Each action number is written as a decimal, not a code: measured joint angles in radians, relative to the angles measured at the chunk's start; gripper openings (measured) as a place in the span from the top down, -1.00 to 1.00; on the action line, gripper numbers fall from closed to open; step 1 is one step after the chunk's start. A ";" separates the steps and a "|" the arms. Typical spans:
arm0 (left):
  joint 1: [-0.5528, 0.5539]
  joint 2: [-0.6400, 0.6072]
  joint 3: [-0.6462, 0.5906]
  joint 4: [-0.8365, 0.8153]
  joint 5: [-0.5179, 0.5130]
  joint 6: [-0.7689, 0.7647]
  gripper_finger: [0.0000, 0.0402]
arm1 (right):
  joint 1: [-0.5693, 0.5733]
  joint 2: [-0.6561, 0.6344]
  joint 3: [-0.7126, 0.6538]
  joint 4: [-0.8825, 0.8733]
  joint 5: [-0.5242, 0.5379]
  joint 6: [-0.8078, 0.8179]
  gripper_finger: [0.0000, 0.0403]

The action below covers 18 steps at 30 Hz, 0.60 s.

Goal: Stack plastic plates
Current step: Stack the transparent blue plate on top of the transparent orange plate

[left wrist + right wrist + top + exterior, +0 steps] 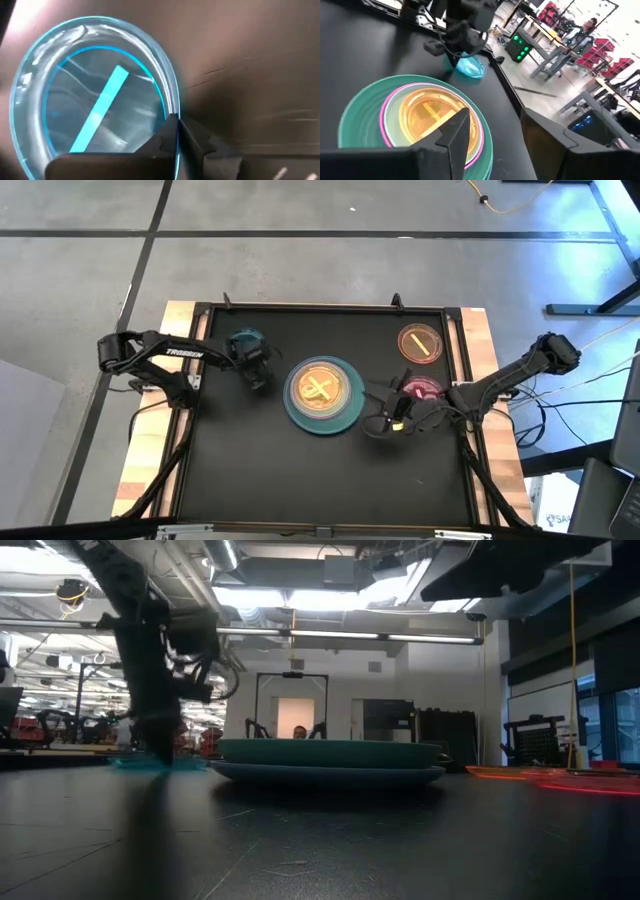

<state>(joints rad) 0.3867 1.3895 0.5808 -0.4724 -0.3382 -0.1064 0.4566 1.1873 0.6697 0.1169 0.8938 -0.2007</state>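
A small translucent blue plate (pixel 95 100) with a bar mark lies flat on the black table, left of the stack (pixel 322 392). My left gripper (pixel 179 137) stands over it, pointing down, shut on its rim. The stack has a grey-blue plate at the bottom, then teal (pixel 360 120), pink, pale mint and an amber plate (pixel 427 117) on top. My right gripper (pixel 495 117) hovers open to the right of the stack, next to the magenta plate (pixel 422 390). An orange plate (pixel 420 343) lies toward the far right corner. My left gripper pinches the blue plate's rim (pixel 175 107), one finger inside the dish and one finger (pixel 205 147) outside it. The fingers come from above, pointing down (pixel 160 752). In the low view the plate (pixel 150 765) lies flat on the table.
The table mat has a raised dark frame (pixel 320 307) with wooden boards on both sides. Bare mat lies on the near side of the stack (pixel 320 480). People sit at desks in the room beyond the table (pixel 590 25).
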 joint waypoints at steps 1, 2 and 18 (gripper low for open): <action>-0.022 0.000 0.016 -0.007 0.000 -0.010 0.98 | -0.008 0.000 0.000 0.000 -0.006 -0.010 0.15; -0.045 0.000 0.033 -0.016 -0.002 -0.019 0.99 | -0.014 0.000 0.000 0.002 -0.008 -0.013 0.15; -0.443 -0.001 0.404 0.078 -0.085 0.062 0.99 | -0.011 0.000 0.000 0.016 -0.067 0.022 0.15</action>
<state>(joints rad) -0.0563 1.3884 0.9847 -0.3940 -0.4235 -0.0446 0.4454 1.1873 0.6697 0.1329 0.8264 -0.1791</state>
